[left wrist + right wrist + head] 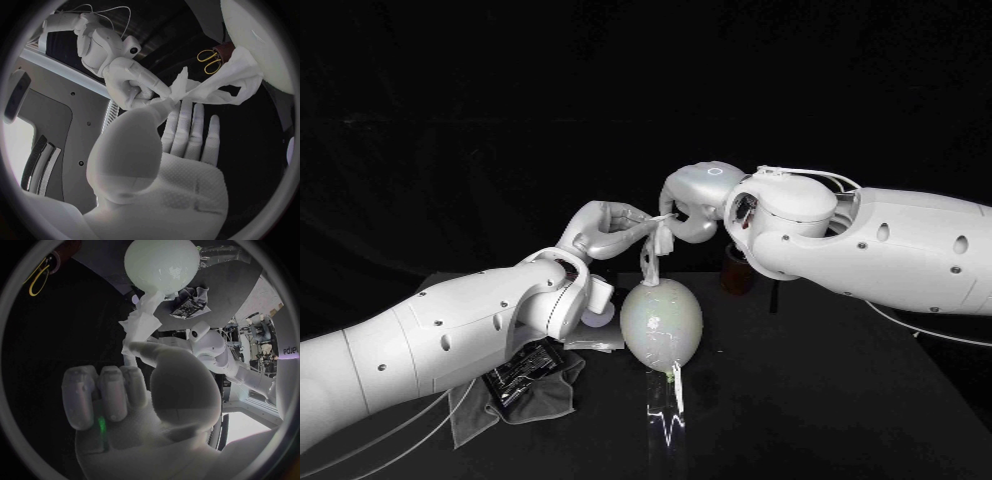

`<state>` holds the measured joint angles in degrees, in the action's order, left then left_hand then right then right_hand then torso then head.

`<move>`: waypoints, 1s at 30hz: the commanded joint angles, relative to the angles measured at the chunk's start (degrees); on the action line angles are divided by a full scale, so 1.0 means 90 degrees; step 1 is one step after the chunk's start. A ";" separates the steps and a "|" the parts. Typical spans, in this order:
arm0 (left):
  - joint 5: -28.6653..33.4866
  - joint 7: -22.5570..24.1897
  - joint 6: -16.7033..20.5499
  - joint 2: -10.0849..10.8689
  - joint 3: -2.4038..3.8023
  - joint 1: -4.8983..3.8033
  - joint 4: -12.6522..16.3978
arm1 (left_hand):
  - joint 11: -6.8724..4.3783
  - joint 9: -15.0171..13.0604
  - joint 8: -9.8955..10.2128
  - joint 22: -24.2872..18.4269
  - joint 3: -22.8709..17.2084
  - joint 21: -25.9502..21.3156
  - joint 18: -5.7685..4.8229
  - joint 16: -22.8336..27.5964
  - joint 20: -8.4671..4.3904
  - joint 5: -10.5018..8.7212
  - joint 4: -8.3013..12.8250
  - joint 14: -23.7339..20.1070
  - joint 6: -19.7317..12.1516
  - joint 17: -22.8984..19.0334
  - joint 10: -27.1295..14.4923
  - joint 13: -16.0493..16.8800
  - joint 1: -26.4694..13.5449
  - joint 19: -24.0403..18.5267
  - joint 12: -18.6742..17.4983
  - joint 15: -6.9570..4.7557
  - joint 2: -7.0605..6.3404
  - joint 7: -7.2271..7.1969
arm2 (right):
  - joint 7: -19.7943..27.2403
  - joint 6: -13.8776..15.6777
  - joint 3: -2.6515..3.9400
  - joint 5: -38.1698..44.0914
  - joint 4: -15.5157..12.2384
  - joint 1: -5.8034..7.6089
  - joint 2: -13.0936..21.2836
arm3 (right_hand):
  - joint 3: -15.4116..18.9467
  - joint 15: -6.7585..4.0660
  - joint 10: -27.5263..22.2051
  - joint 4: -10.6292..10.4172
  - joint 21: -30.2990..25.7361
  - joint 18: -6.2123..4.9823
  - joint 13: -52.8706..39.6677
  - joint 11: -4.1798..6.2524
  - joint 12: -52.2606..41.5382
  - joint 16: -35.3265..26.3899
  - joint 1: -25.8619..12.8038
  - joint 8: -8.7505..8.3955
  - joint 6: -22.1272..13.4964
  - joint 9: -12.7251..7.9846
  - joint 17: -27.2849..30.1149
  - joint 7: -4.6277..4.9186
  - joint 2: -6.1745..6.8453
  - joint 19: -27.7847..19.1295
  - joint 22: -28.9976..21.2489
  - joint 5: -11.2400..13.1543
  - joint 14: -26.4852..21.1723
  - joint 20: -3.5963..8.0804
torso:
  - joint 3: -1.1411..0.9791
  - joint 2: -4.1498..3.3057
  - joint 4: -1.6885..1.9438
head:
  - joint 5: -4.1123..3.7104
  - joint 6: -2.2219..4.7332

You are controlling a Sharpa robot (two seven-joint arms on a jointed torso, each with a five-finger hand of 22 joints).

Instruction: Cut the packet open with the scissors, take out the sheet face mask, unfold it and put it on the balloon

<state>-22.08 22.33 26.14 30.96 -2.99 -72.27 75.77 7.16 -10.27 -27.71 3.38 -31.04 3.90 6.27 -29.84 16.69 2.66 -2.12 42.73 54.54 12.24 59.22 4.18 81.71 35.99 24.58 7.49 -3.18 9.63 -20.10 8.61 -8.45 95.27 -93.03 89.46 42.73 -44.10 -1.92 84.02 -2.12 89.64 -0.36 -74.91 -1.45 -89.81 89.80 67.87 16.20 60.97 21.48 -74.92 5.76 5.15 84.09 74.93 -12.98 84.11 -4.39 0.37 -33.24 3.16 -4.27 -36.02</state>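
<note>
Fingers of left hand [603,232] and right hand [700,198] pinch mask [651,262] above balloon [661,325].

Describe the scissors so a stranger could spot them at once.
On the black table, look past the pale balloon to the reddish-brown holder under the right arm. The scissors stand in it, set apart by gold loop handles.

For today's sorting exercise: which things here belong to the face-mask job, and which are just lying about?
Job: sheet mask, balloon, scissors, packet, left hand, right hand gripping the mask.
Lying about: grey cloth under the packet, brown holder.
</note>
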 commanded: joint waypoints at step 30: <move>-0.0595 -0.0613 -0.1110 0.0136 0.0029 -0.0454 -0.0047 | 0.0029 -0.0509 -0.0428 0.0068 -0.0430 0.0073 0.0065 -0.0133 -0.0008 0.0005 0.0256 -0.0200 -0.0134 0.0100 -0.0064 0.0087 -0.0157 0.0690 -0.0028 0.0050 -0.0001 -0.0013 | 0.0439 0.0741 -0.0027 -0.0328 0.0131 0.0001 0.0096 | 0.0786 -0.0095 0.0665 0.0476 0.0040 0.0041 -0.1677 0.0107 -0.0022 0.0022 0.0582 0.0510 -0.0050 0.0229 -0.1675 -0.0104 0.0274 0.0656 0.1675 0.1093 0.0655 0.0090 | -0.0002 0.0001 -0.0001 | 0.0002 0.0011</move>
<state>-24.71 18.96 21.00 32.07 -2.85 -76.07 75.22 7.47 -10.61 -31.40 4.01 -34.41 4.78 7.11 -30.91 16.71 2.51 -0.01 41.10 53.67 13.04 58.83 4.91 80.60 42.67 24.14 7.99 -3.37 9.63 -16.95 14.62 -8.69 92.84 -92.00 89.45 43.54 -37.23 -2.27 84.04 2.19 89.74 -0.36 -74.90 -1.03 -89.60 89.80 72.64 20.61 60.59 23.29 -74.90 5.08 7.60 84.10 74.90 -3.18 84.02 -3.99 0.37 -33.21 3.16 -4.16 -35.93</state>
